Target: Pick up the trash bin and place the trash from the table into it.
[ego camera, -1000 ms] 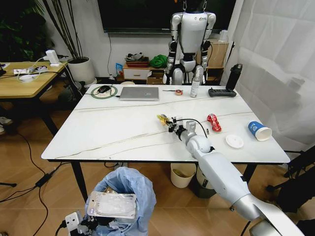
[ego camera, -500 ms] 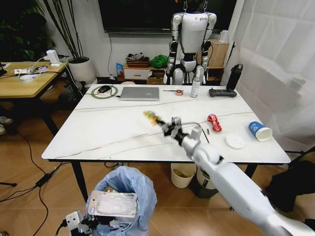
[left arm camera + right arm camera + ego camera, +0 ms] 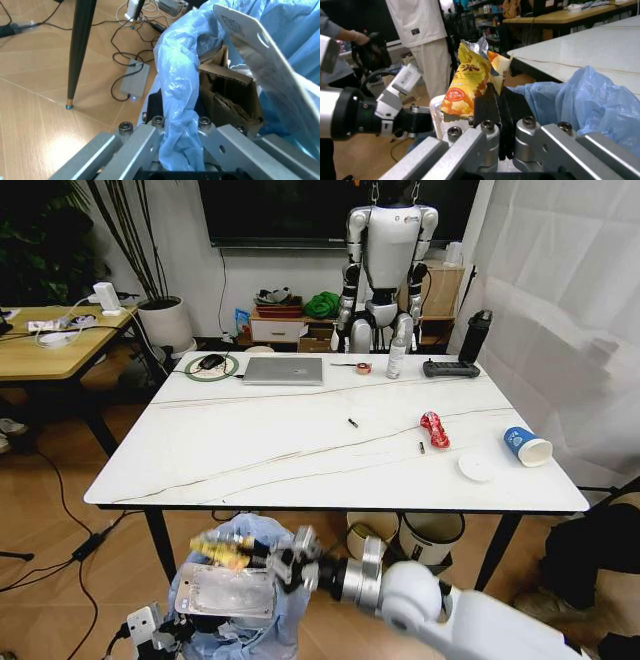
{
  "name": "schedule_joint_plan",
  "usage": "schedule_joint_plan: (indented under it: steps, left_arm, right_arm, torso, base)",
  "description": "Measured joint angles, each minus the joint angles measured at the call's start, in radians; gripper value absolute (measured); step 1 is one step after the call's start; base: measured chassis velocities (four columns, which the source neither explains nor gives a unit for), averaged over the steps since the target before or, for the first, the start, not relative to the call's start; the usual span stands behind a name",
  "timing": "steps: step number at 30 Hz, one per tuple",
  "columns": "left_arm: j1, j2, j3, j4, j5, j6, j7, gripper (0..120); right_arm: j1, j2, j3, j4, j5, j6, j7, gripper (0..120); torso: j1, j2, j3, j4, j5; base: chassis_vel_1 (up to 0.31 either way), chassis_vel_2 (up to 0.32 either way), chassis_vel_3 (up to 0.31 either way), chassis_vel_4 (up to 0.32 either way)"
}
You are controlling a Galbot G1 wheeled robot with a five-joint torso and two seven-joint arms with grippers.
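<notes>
**Yellow wrapper off the worktop and now over the bin**

Big swing from the right arm! A second ago its gripper was out on the worktop [image 3: 300,450] pinching the yellow wrapper; half a second ago it was lifting it clear. Now the right gripper [image 3: 268,558] is out in front of the front edge of the worktop, right over the mouth of the trash bin [image 3: 262,542]. The jaws are closed tight on the yellow wrapper [image 3: 470,84], which stands up from between them in the right wrist view, with the blue bag billowing just beside it.

The left gripper [image 3: 181,140] sits low at the near edge, its jaws clamped on a bunched fold of the blue bag, holding the bin up beside the table leg. Inside the bin there's already brown cardboard [image 3: 231,95], and a clear plastic package [image 3: 228,593] lies across the top of the opening.

So the wrapper is carried but not yet dropped, and in my judgement the release is the only thing left for this piece. That package lying across the mouth could catch it, so it may land on top rather than fall inside.

Waiting on the worktop, well apart from the bin: the red wrapper [image 3: 434,430], the white lid [image 3: 476,468] and the blue-white paper cup [image 3: 526,446] lying on its side, all over toward the right end.
</notes>
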Motion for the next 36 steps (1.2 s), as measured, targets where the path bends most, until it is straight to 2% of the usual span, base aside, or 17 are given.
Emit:
schedule_joint_plan:
  steps: [3,8,10,15,16,18,19,23,24,28,32,34,36]
  left_arm:
    - [-0.001,-0.001,0.005,-0.001,0.000,0.001,0.000,0]
    - [-0.003,-0.002,0.022,0.002,0.005,0.002,0.000,0]
    - [-0.004,-0.002,0.023,0.004,0.005,0.002,0.000,0]
    - [-0.017,0.007,0.031,0.018,0.003,0.004,-0.002,0]
    - [-0.017,0.007,0.031,0.018,0.003,0.004,-0.002,0]
    - [-0.019,0.008,0.034,0.022,0.003,0.005,-0.003,0]
    - [-0.020,0.009,0.037,0.024,0.003,0.005,-0.003,0]
    - [-0.020,0.008,0.045,0.026,0.005,0.005,-0.003,0]
    - [-0.020,0.008,0.045,0.026,0.005,0.005,-0.003,0]
    - [-0.014,0.006,0.044,0.022,0.010,0.004,0.001,0]
    - [-0.011,0.004,0.041,0.018,0.011,0.004,0.004,0]
    - [-0.008,-0.001,0.036,0.013,0.016,0.002,0.006,0]
    - [-0.005,-0.004,0.035,0.010,0.019,0.001,0.007,0]
  right_arm:
    - [-0.001,0.008,0.001,-0.013,-0.008,0.000,0.008,3]
    - [-0.008,0.007,0.031,-0.023,-0.013,-0.017,0.015,22]
    - [-0.010,0.006,0.035,-0.023,-0.013,-0.018,0.016,26]
    - [-0.039,-0.012,0.103,-0.020,-0.018,-0.019,0.018,49]
    - [-0.039,-0.012,0.103,-0.020,-0.018,-0.019,0.018,49]
    - [-0.045,-0.004,0.150,-0.015,-0.015,-0.018,0.026,55]
    - [-0.043,0.016,0.197,-0.014,-0.003,-0.024,0.044,63]
    - [0.015,0.088,0.312,-0.050,0.031,-0.109,0.148,77]
    - [0.015,0.088,0.312,-0.050,0.031,-0.109,0.148,77]
    - [0.156,0.175,0.440,-0.194,0.024,-0.297,0.293,95]
    - [0.204,0.196,0.465,-0.281,0.001,-0.338,0.297,99]
    - [0.266,0.238,0.478,-0.433,-0.032,-0.364,0.279,100]
    - [0.303,0.266,0.475,-0.519,-0.051,-0.370,0.255,100]
  torso:
    - [0.000,0.000,0.000,0.0001,0.0000]
    - [0.000,0.000,0.000,0.0000,0.0000]
    - [0.000,0.000,0.000,0.0001,-0.0001]
    - [0.000,0.000,0.000,-0.0001,-0.0001]
    - [0.000,0.000,0.000,-0.0001,-0.0001]
    - [0.000,0.000,0.000,-0.0002,-0.0002]
    - [0.000,0.000,0.000,-0.0002,-0.0002]
    - [0.000,0.000,0.000,0.0000,0.0002]
    - [0.000,0.000,0.000,0.0000,0.0002]
    - [0.000,0.000,0.000,0.0003,-0.0003]
    - [0.000,0.000,0.000,-0.0001,0.0001]
    - [0.000,0.000,0.000,-0.0002,0.0000]
    - [0.000,0.000,0.000,0.0000,-0.0001]
  base:
    - [0.000,0.000,0.000,0.000]
    - [0.000,0.000,0.000,0.000]
    - [0.000,0.000,0.000,0.000]
    - [0.000,0.000,0.000,0.000]
    - [0.000,0.000,0.000,0.000]
    - [0.000,0.000,0.000,0.000]
    - [0.000,0.000,0.000,0.000]
    - [0.000,0.000,0.000,0.000]
    - [0.000,0.000,0.000,0.000]
    - [0.000,0.000,0.000,0.000]
    - [0.000,0.000,0.000,0.000]
    - [0.000,0.000,0.000,0.000]
    - [0.000,0.000,0.000,0.000]
